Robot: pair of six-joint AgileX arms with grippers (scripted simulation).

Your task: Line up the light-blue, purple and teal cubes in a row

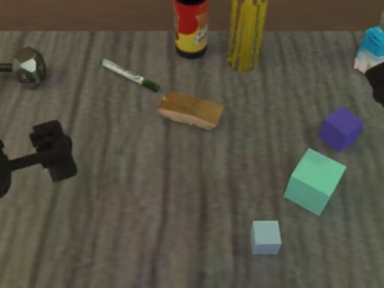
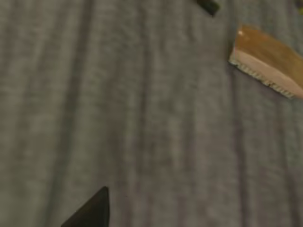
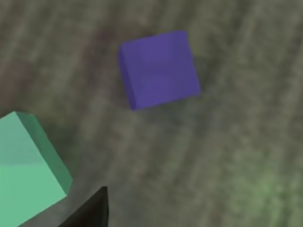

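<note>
A: How many cubes are on the table (image 1: 150,228)?

B: Three, all in the right half in the top view. One purple cube (image 1: 340,128) sits toward three o'clock, one teal cube (image 1: 314,180) lies just below and left of it, toward four o'clock, and one light-blue cube (image 1: 266,237) is toward five o'clock. They form a loose diagonal, each apart from the next, none touching.

A: And the grippers?

B: Two arms. The left gripper (image 1: 53,150) hangs over the table at nine o'clock, holding nothing; whether its fingers are spread or closed I cannot tell. Of the right arm (image 1: 378,81) only a dark bit shows at the two-o'clock edge. Its wrist view looks down on the purple cube (image 3: 158,68) and a corner of the teal cube (image 3: 28,168), with one dark fingertip (image 3: 92,210) at the frame's edge, so its finger state cannot be told either.

A: Anything else, counted?

B: One marker pen (image 1: 129,75) at eleven o'clock, one wooden brush block (image 1: 190,110) near twelve, one red-labelled bottle (image 1: 191,27) and one yellow can (image 1: 246,33) at the far edge, one metal dumbbell (image 1: 27,66) at ten o'clock, and one blue-and-white carton (image 1: 371,48) at two o'clock. The left wrist view shows the brush block (image 2: 267,61) on bare table.
</note>
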